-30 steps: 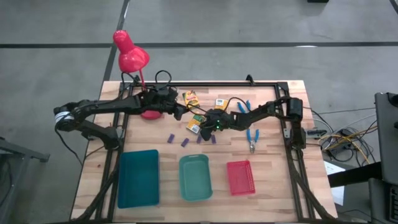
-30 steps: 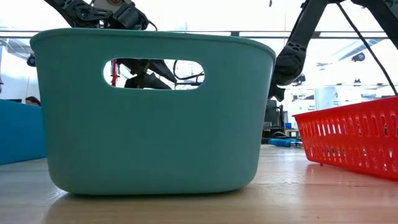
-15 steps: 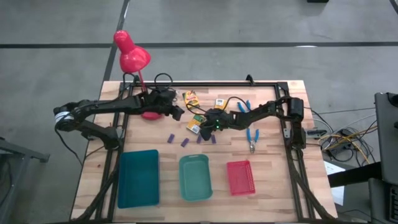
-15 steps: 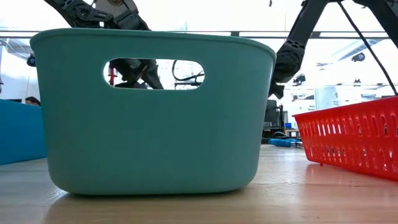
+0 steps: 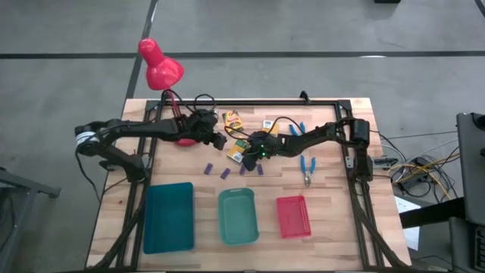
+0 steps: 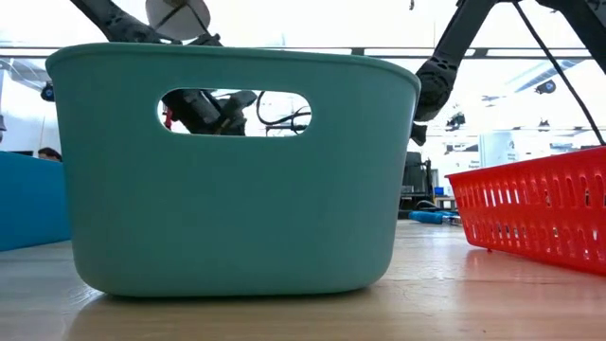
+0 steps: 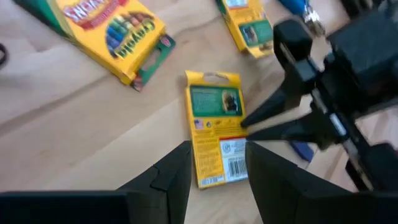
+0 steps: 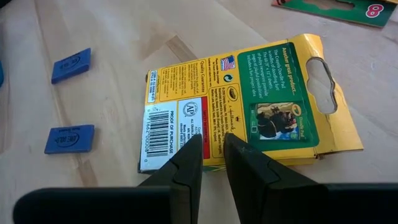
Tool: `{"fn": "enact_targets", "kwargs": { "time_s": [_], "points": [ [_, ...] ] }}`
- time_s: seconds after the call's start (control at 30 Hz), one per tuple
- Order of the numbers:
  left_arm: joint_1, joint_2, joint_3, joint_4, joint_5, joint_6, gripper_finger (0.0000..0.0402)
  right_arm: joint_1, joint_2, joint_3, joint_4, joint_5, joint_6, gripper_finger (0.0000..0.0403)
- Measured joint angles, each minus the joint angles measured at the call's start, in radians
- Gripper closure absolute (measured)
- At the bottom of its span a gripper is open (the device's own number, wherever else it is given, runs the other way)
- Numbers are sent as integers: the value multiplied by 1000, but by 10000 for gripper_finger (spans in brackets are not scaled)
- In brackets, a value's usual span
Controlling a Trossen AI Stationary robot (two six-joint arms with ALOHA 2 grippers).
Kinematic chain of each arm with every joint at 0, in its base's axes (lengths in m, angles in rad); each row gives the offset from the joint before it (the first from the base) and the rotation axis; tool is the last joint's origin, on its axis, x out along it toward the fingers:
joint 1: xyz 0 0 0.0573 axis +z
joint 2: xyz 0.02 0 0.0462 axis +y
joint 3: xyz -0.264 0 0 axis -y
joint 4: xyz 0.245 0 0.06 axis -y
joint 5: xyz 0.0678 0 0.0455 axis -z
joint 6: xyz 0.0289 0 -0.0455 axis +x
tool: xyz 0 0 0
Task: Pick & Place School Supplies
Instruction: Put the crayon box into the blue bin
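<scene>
A yellow-green crayon box (image 5: 238, 152) lies flat on the wooden table, its back face up. My right gripper (image 8: 211, 138) slants down onto it from the table's right, its fingers a narrow gap apart. My left gripper (image 7: 217, 146) hangs part open short of the box, coming from the left (image 5: 219, 141). Two more crayon boxes (image 5: 231, 119) (image 5: 269, 125) lie farther back. Several purple blocks (image 5: 225, 174) and two blue-handled tools (image 5: 307, 167) (image 5: 297, 130) lie flat on the wood. My right gripper has both fingertips (image 8: 194, 144) on the box's upward face, beside its long edge (image 8: 186, 169) near the barcode end. The fingers slant down from the table's right and stand side by side along that edge. Nothing is between them. The box lies flat on the table.
A red desk lamp (image 5: 159, 67) stands at the far left behind my left arm. Three trays line the near edge: blue (image 5: 168, 217), green (image 5: 238, 217) and red (image 5: 294, 216). A black frame rail (image 5: 303, 103) runs along the far edge. In the low view the green tray (image 6: 237, 189) blocks the middle.
My left gripper has come down and a little toward the table's right, closer to the crayon box under my right gripper, tipping further downward as it went. The box and my right gripper have stayed where they were.
</scene>
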Motion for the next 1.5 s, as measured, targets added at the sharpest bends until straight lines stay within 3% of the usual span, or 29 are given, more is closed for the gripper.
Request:
{"fn": "enact_targets", "kwargs": {
  "time_s": [0.27,0.83,1.13,1.5],
  "points": [
    [-23,14,0,27,-2,48,248,0,0,0,-1,0,0,335],
    [-63,98,-78,192,-6,-122,248,0,0,-1,-2,0,0,335],
    [-53,209,-39,193,2,-121,248,0,0,-2,-2,0,0,335],
    [-36,248,6,195,-1,-67,248,0,-2,-1,-21,0,0,335]
  ]
}}
